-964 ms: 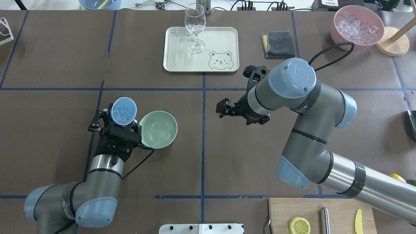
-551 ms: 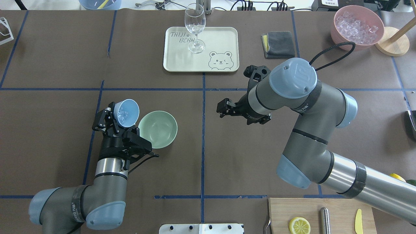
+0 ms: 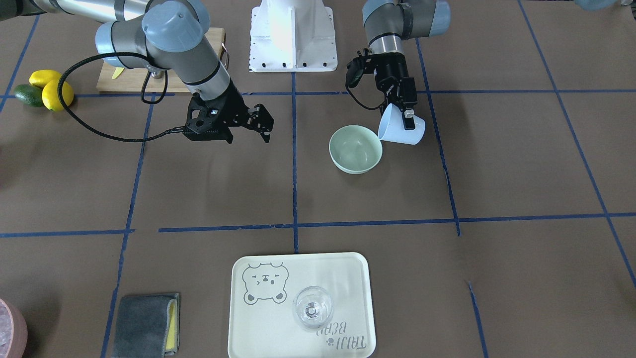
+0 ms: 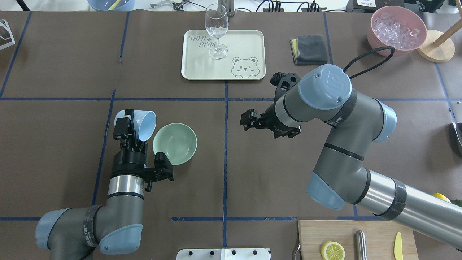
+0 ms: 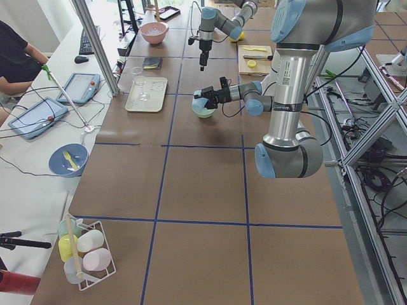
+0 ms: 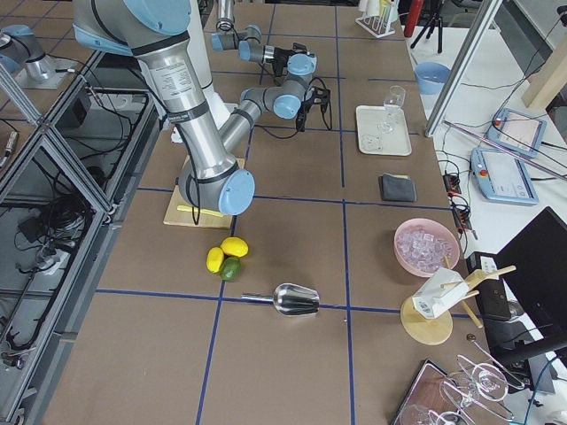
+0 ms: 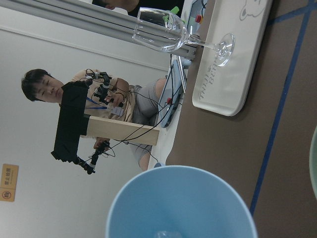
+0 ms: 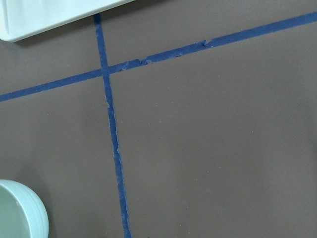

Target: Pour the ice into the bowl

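My left gripper (image 4: 130, 124) is shut on the light blue cup (image 4: 144, 124), which is tipped on its side with its mouth toward the mint-green bowl (image 4: 175, 143). The cup's rim hangs just over the bowl's left edge. From the front, the cup (image 3: 401, 130) leans over the bowl (image 3: 356, 149), and the bowl looks empty. In the left wrist view, one clear bit of ice (image 7: 163, 233) shows at the cup's (image 7: 181, 203) lower edge; the rest is hidden. My right gripper (image 4: 247, 122) is open and empty, right of the bowl.
A cream tray (image 4: 249, 39) with a wine glass (image 4: 216, 30) stands at the back. A grey cloth (image 4: 308, 48) and a pink container of ice (image 4: 397, 29) are at the back right. A cutting board (image 4: 375, 231) with a lemon slice is front right.
My left wrist has rolled and tipped the cup from mouth-up to lying sideways with its mouth toward the bowl. The ice no longer shows from overhead. The right arm has stayed still.
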Robot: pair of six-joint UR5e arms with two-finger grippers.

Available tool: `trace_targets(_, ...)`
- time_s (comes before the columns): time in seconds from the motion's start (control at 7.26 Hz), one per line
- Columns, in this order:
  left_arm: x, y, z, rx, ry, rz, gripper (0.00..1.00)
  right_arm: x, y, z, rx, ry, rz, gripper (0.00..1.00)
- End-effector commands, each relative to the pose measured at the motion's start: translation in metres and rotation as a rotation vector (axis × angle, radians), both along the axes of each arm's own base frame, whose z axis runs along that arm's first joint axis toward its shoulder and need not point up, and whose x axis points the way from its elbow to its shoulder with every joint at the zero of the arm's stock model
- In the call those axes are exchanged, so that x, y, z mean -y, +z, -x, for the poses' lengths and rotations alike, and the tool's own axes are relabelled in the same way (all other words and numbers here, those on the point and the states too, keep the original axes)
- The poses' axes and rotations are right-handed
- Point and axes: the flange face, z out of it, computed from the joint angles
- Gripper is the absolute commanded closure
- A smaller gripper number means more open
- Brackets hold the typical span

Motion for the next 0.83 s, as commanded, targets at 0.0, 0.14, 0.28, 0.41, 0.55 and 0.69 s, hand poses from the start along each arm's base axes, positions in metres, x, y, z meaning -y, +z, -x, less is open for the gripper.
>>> trace_targets(0.0, 0.0018, -0.0009, 0.0025, 0.207, 0.009, -0.038, 1.0, 0.0001, 0.0003, 0.0003, -0.001, 0.001, 0.0, 0.0)
trace_targets(0.14, 0.0016, 0.0009, 0.0015, 0.292, 0.011, -0.052, 1.0, 0.0002, 0.0001, 0.0002, 0.0, 0.003, 0.002, 0.0)
trace_targets(0.28, 0.0024, 0.0015, 0.0016, 0.323, 0.015, -0.052, 1.0, 0.0002, 0.0001, 0.0002, 0.001, 0.004, 0.003, 0.0)
trace_targets(0.41, 0.0026, 0.0027, 0.0009, 0.33, 0.015, -0.053, 1.0, 0.0001, 0.0001, 0.0002, 0.001, 0.003, 0.004, 0.0)
trace_targets(0.55, 0.0029, 0.0089, -0.0011, 0.353, 0.014, -0.053, 1.0, 0.0003, -0.0008, 0.0003, 0.002, 0.005, 0.003, 0.0)
trace_targets(0.69, 0.0031, 0.0089, -0.0018, 0.434, 0.029, -0.055, 1.0, 0.0, -0.0015, -0.0001, 0.004, 0.007, 0.006, 0.0)
